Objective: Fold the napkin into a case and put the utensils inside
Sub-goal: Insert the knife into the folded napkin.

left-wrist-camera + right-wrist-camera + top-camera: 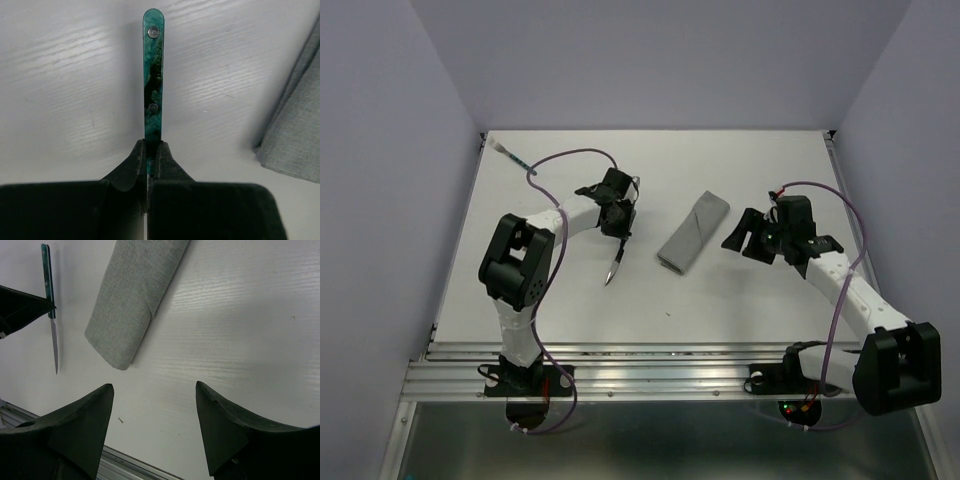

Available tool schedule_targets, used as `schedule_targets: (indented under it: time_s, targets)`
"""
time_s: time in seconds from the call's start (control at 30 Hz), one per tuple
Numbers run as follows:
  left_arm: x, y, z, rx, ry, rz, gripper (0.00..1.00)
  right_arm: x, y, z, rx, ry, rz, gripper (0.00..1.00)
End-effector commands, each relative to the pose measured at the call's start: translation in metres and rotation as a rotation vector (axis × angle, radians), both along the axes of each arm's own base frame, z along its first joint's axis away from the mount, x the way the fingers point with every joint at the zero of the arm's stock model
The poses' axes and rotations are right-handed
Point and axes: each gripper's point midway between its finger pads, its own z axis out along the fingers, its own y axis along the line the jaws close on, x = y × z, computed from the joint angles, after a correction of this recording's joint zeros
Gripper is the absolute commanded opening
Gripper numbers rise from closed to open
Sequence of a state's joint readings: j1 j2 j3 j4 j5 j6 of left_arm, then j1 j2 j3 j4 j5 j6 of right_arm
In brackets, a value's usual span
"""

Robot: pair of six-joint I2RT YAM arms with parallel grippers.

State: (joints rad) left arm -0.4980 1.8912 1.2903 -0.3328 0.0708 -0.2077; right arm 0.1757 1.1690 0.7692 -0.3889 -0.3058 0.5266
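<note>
At mid tabletop the case lies folded but seemingly unfilled: left gripper clamps the knife, right gripper gapes empty, other utensil lies at the far-left corner.

A white bench with faint wood grain lies under both hands. A small dark speck sits on it close to one finger of the right hand. Seen from above, the speck lies between that hand and the left hand, a little behind them. Further behind both hands, a ribbed metal rail edges the bench. Pale lilac walls stand ahead of the hands and to either side.
</note>
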Motion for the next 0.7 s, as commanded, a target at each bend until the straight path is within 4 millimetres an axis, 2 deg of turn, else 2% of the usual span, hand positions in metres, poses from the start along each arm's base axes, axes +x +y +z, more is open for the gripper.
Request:
schedule_targets:
  time_s: [0.0, 0.07, 0.13, 0.17, 0.23, 0.43, 0.67]
  targets:
    - [0.016, -0.036, 0.053, -0.102, -0.130, -0.148, 0.00, -0.001, -0.006, 0.011, -0.021, -0.039, -0.012, 0.72]
    - [0.013, -0.051, 0.070, -0.127, -0.162, -0.215, 0.00, -0.002, -0.007, 0.015, -0.022, -0.052, -0.016, 0.72]
    - [0.000, -0.069, 0.077, -0.139, -0.159, -0.286, 0.00, -0.002, -0.008, 0.015, -0.027, -0.054, -0.021, 0.72]
    - [0.001, -0.077, 0.086, -0.145, -0.177, -0.321, 0.00, -0.001, -0.008, 0.014, -0.028, -0.050, -0.021, 0.72]
    - [-0.011, -0.089, 0.080, -0.124, -0.137, -0.369, 0.00, -0.001, -0.008, 0.013, -0.030, -0.046, -0.019, 0.72]
    - [-0.020, -0.110, 0.087, -0.104, -0.124, -0.432, 0.00, -0.001, -0.010, 0.014, -0.031, -0.050, -0.033, 0.72]
    - [-0.035, -0.109, 0.069, -0.044, -0.057, -0.454, 0.00, 0.000, -0.008, 0.014, -0.029, -0.052, -0.019, 0.73]
